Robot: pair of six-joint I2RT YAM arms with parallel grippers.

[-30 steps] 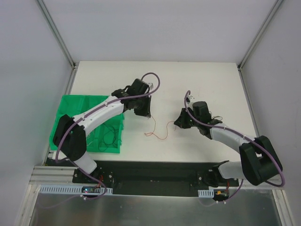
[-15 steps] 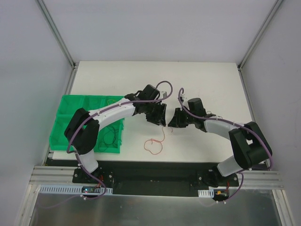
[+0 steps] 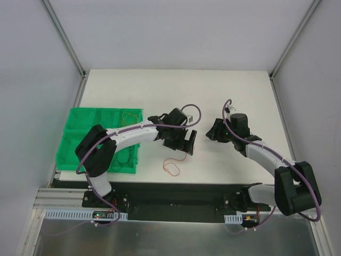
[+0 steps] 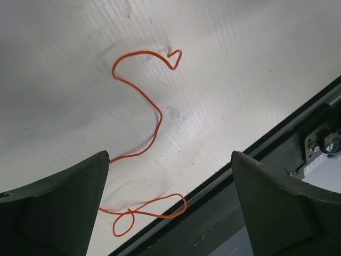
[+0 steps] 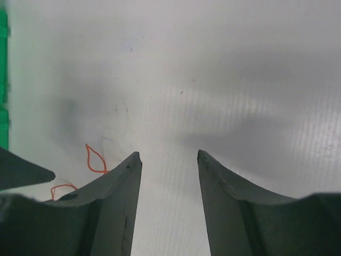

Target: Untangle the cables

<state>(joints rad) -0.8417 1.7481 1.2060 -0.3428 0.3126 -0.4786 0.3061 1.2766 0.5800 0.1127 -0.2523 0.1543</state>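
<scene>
A thin orange wire [image 4: 159, 113] is seen lying loose on the white table [image 4: 240, 64] — hooked near 12 o'clock, looped at 7 o'clock. The left gripper [image 4: 170, 160] is spread wide, its fingers [image 4: 58, 208] at 7 and 5 o'clock — the wire passes the former's tip. A dark rail [image 4: 277, 144] is seen at 4 o'clock.

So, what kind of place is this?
Probably a robot test cell in a lab: a white table walled by plain grey panels on metal posts, with a green compartment bin and a loose red wire.
</scene>
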